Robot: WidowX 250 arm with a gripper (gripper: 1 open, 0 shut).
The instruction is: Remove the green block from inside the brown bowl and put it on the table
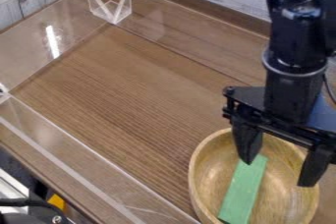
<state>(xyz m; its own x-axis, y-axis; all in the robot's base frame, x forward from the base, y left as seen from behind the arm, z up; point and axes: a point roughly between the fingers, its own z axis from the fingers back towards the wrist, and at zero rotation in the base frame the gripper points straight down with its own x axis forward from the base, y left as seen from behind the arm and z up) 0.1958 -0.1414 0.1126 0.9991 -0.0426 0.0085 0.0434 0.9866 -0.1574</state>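
The green block (242,192) is a flat, long bar lying inside the brown bowl (206,159) at the lower right of the table (132,81). My gripper (281,159) hangs straight down over the bowl, open wide. Its left finger (249,141) reaches down beside the block's upper end, and its right finger stands over the bowl's right side. Nothing is held between the fingers. The black arm hides the bowl's far rim.
Clear acrylic walls (53,31) edge the table on the left and back. A clear bracket (110,4) stands in the far corner. The bowl sits close to the table's front right edge.
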